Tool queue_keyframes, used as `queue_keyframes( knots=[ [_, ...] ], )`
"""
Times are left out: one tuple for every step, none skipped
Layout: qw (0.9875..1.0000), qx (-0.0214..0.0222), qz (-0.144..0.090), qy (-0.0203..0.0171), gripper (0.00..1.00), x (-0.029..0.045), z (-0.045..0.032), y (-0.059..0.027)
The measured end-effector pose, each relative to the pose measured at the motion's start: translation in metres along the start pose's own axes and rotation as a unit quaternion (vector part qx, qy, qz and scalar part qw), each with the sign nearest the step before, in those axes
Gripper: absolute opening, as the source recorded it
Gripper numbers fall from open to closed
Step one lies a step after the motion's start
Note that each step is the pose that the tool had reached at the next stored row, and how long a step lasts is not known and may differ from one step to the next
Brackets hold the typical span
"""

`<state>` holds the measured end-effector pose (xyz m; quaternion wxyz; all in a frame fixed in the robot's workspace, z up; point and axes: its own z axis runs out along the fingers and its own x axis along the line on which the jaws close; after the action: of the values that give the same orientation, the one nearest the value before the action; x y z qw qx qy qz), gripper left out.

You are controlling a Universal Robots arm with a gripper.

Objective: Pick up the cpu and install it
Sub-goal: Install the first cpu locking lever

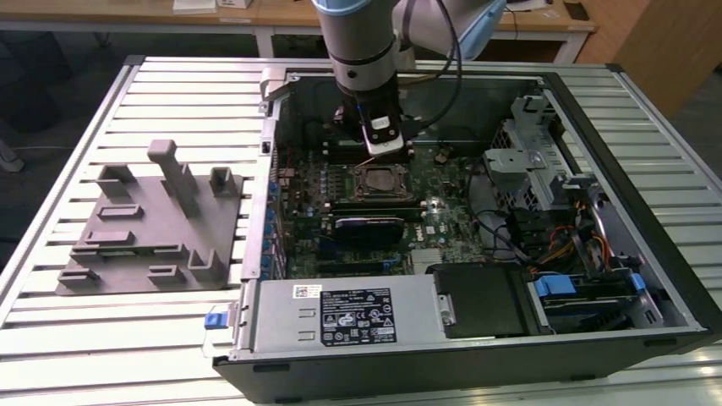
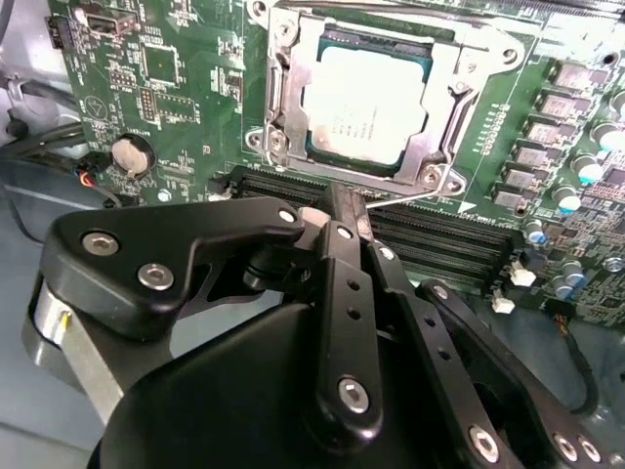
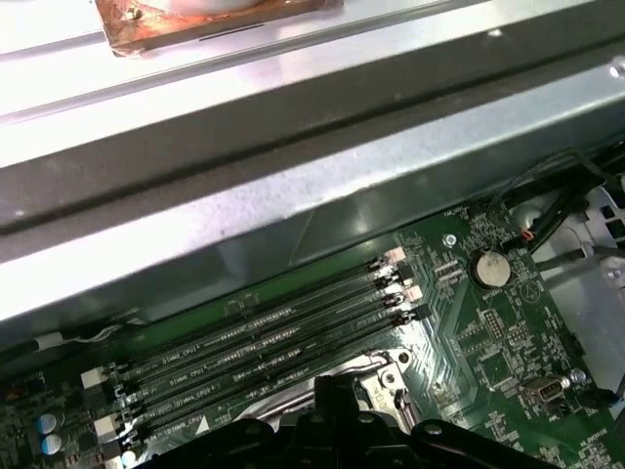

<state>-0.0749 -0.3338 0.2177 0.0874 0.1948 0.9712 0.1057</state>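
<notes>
A: Gripper [image 2: 344,210] hanging just above the socket [image 2: 366,98], fingers drawn together to a narrow tip, holding nothing as far as seen. CPU [image 2: 369,106] lying flat inside the socket frame, just ahead of the fingertips, pale lid up.

B: Could still go wrong, probably: a low tip scraping the lid or catching the thin lever [image 2: 410,198] beside the memory slots [image 2: 430,239]. Seating of the chip not possible to confirm. Pins hidden under the chip. In the exterior view, gripper [image 1: 384,145] covering part of the motherboard [image 1: 451,224]
</notes>
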Motion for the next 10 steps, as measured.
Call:
queue_keyframes(
  knots=[
    [1.0,0.0,0.0,0.0,0.11,0.0,0.0004,0.0],
    [1.0,0.0001,0.0,0.0,0.11,0.0001,0.0009,0.0],
    [1.0,0.0001,0.0,0.0,0.11,0.0002,0.0015,-0.0001],
    [1.0,0.0001,0.0,0.0,0.11,0.0004,0.0022,-0.0001],
    [1.0,0.0002,0.0,0.0,0.11,0.0005,0.0027,0.0],
    [1.0,0.0002,0.0,0.0,0.11,0.0007,0.0031,0.0001],
    [1.0,0.0002,0.0,0.0,0.11,0.0009,0.0035,0.0003],
    [1.0,0.0002,0.0,0.0,0.11,0.0011,0.004,0.0006],
    [1.0,0.0001,0.0,0.0,0.11,0.0014,0.0044,0.0011],
    [1.0,0.0001,0.0,0.0,0.11,0.0016,0.0048,0.0017]
  ],
)
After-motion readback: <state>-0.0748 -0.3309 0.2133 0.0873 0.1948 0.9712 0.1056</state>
